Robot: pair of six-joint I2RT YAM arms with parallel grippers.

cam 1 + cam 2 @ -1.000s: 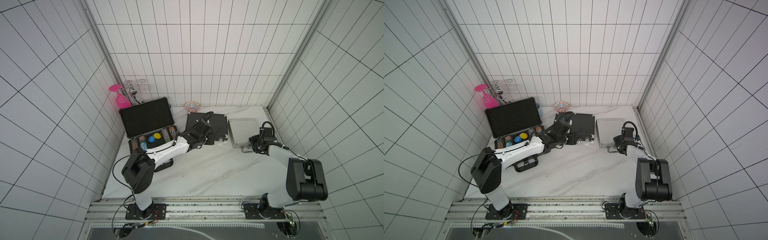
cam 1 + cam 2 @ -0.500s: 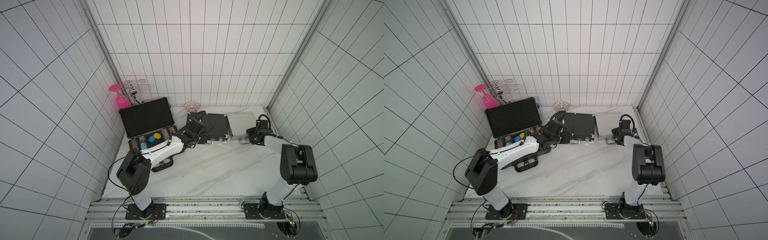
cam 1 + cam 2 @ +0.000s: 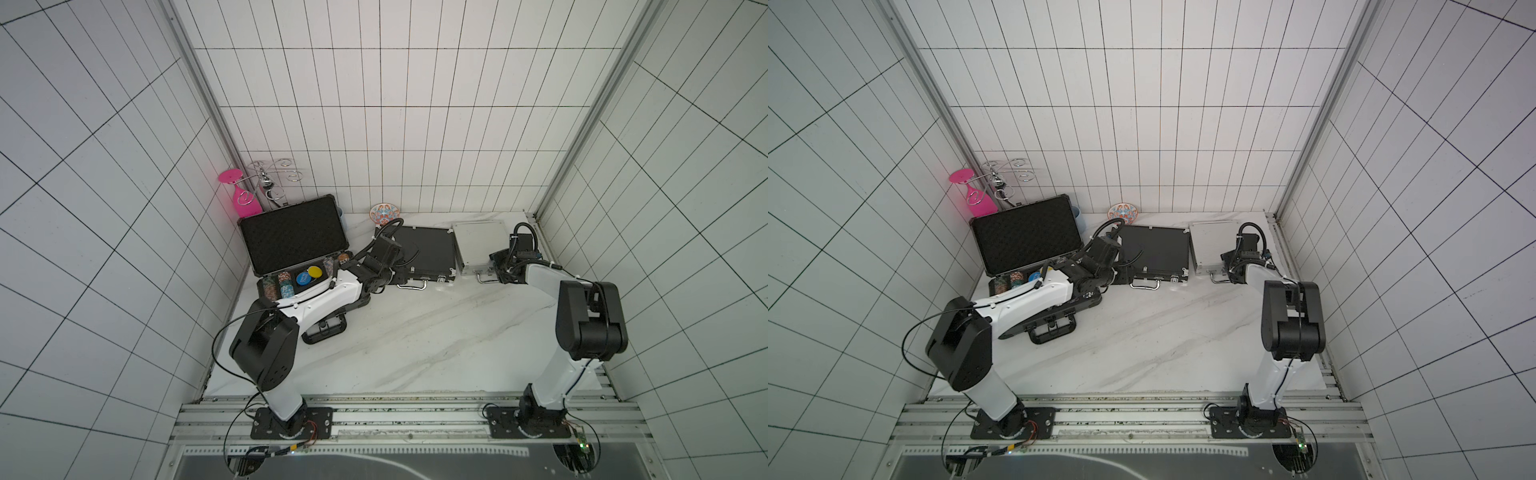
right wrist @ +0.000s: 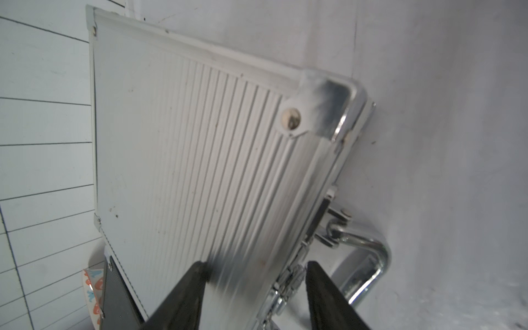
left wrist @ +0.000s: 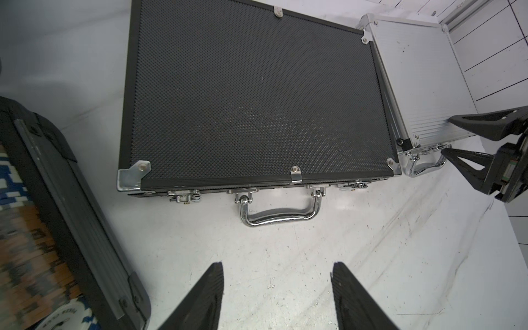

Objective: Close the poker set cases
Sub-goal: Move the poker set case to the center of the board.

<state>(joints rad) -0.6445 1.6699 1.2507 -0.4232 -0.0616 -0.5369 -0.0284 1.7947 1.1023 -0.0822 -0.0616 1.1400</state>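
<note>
The left gripper [image 5: 276, 270] hangs open, the shut black case [image 5: 257, 94] ahead. The right gripper [image 4: 254, 267] straddles the shut silver case [image 4: 185, 143], jaws apart; grip unclear. The big case [image 3: 293, 239] beside the left gripper stands open: best press its lid's top edge down evenly.

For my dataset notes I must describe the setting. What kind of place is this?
Probably a robot test cell, not a home: white tiled walls enclose a marble-look table, and the left arm and right arm are bolted to a metal rail at its front.

White marble table [image 3: 415, 332]: large ribbed case [image 3: 291, 245], black case [image 3: 428, 251], silver case [image 3: 478, 245], bowl [image 3: 384, 212]
</note>
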